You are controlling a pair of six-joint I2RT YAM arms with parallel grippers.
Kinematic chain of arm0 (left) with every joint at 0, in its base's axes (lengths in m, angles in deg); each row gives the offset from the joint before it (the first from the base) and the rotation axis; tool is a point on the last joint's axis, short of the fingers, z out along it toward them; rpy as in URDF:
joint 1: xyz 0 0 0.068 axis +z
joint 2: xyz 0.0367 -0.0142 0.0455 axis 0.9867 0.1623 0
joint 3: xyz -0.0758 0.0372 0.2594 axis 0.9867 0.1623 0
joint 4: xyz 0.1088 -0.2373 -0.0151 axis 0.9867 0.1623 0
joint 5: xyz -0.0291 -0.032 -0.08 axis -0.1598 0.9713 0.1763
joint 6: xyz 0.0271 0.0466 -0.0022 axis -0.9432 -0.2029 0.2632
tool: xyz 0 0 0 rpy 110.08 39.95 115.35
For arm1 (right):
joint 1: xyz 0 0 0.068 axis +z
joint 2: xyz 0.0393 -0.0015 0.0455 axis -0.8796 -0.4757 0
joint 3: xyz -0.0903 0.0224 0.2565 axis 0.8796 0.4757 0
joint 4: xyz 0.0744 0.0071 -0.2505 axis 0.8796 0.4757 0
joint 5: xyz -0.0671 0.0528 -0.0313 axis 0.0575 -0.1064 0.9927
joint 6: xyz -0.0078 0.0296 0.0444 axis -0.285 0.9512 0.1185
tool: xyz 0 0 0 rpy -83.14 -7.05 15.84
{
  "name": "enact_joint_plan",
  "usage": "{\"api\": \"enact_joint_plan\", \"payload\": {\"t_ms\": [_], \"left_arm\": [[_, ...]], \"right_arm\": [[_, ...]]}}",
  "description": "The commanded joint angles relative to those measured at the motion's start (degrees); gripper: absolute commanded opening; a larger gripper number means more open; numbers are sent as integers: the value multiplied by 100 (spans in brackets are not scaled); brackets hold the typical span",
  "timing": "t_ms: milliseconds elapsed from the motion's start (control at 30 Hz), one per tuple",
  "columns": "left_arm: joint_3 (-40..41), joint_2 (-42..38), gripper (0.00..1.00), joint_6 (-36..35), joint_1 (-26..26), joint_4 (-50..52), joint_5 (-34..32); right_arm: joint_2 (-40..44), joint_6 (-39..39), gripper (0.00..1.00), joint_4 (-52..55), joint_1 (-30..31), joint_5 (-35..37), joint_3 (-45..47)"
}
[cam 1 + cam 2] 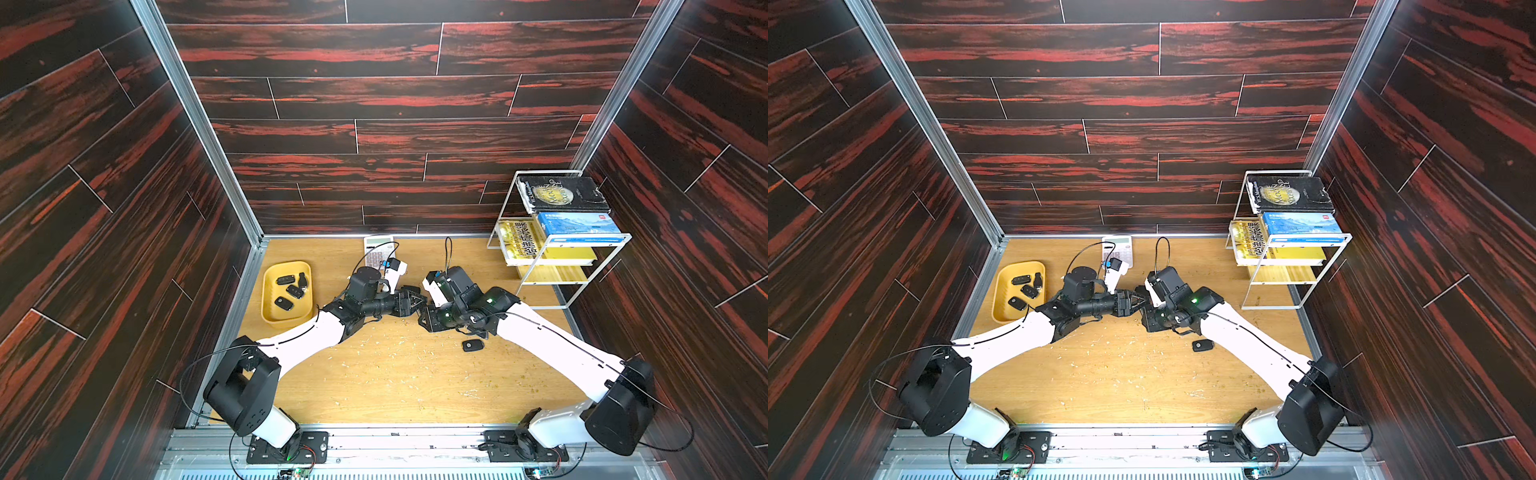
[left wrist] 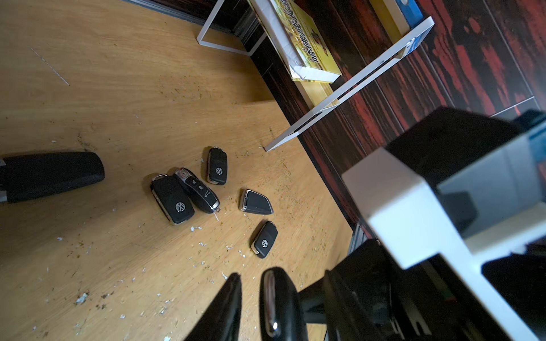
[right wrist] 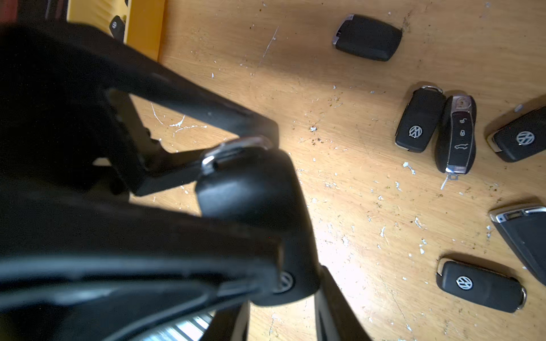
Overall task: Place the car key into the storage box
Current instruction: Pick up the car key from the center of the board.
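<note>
Right wrist view has the right gripper (image 3: pixel 280 301) pinching the car key (image 3: pixel 251 206) by its badge end, chrome end offered outward, over the middle of the worktop (image 1: pixel 395 382). That leaves room for the left gripper (image 3: pixel 279 197), whose jaws straddle the chrome end; I cannot tell whether they have bitten. A handover, I'd judge, because the storage box (image 1: pixel 286 319) sits by the left edge, well apart from the key and on the left arm's side, with four keys (image 1: pixel 295 291) already in it, while more keys (image 3: pixel 419 121) lie loose toward the right edge

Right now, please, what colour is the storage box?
The storage box is yellow, clearest in a top view.
</note>
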Motion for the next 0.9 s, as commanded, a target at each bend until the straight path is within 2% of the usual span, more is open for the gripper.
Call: {"api": "enact_joint_plan", "payload": {"t_ms": [0, 233, 433, 667, 867], "left_arm": [[-145, 46, 42, 18, -10, 8, 115], [-237, 198, 30, 124, -17, 19, 122], [-286, 308, 29, 192, -52, 72, 243], [-381, 288, 9, 257, -61, 122, 320], [-405, 223, 1, 198, -61, 340, 337]], "right_arm": [[-29, 43, 0, -63, -2, 16, -160], [20, 56, 0, -37, -1, 73, -141], [10, 62, 0, -59, 2, 87, -181], [-5, 61, 0, -72, -2, 198, -189], [-33, 70, 0, -118, -18, 280, -212]]}}
